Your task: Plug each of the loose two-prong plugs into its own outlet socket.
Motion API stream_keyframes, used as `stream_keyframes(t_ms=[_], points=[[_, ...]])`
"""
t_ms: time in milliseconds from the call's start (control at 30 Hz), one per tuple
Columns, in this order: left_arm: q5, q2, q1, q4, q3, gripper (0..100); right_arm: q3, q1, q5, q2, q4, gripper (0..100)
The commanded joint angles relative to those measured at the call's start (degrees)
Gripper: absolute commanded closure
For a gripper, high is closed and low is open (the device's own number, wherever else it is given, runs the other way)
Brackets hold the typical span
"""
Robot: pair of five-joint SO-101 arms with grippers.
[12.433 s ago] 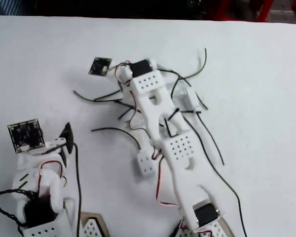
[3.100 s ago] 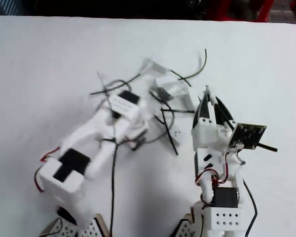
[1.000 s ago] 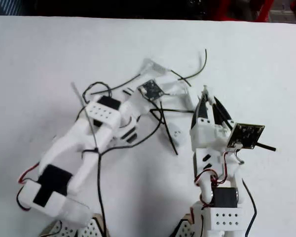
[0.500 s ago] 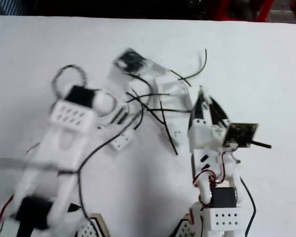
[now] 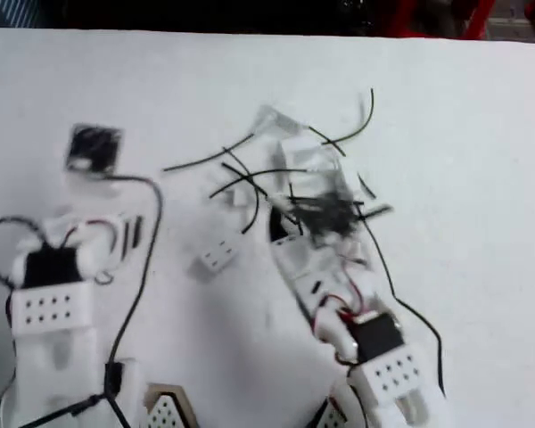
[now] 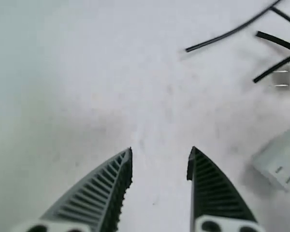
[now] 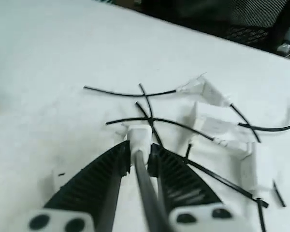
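Note:
Several white two-prong plugs with black cords lie tangled mid-table, such as one plug [image 5: 269, 120] at the far side. A white outlet socket [image 5: 216, 256] lies to the near left of the tangle, and its corner [image 6: 280, 159] shows beside my left gripper. My right arm [image 5: 339, 303] stretches into the tangle. Its gripper [image 7: 140, 145] is shut on a white plug [image 7: 138, 134], whose cord runs back between the fingers. My left arm [image 5: 53, 294] stands at the table's left. My left gripper [image 6: 159, 153] hangs open over bare table, holding nothing.
More plugs [image 7: 208, 92] [image 7: 215, 126] and a white socket block [image 7: 253, 169] lie beyond the right gripper, with loose black cords [image 5: 357, 125] crossing them. Bare white table [image 5: 464, 178] stretches to the right and at the far side.
My left arm has pulled back from the tangle to the table's left, leaving a socket behind. My right arm has swung left into the tangle.

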Motion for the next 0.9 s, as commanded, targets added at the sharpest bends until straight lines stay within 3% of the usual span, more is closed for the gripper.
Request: stream_keyframes(t_ms=[0, 300, 867], points=[[0.4, -4.8, -6.7, -5.9, 6.4, 80, -5.5, -5.5, 1.7, 7.6, 1.1, 98.1], [-4.0, -6.5, -9.9, -17.8, 20.0, 80, -10.5, -14.5, 1.7, 21.9, 1.3, 98.1], [-4.3, -6.3, -10.0, -17.8, 20.7, 80, -17.7, -16.6, 1.1, 41.5, -3.3, 98.1]])
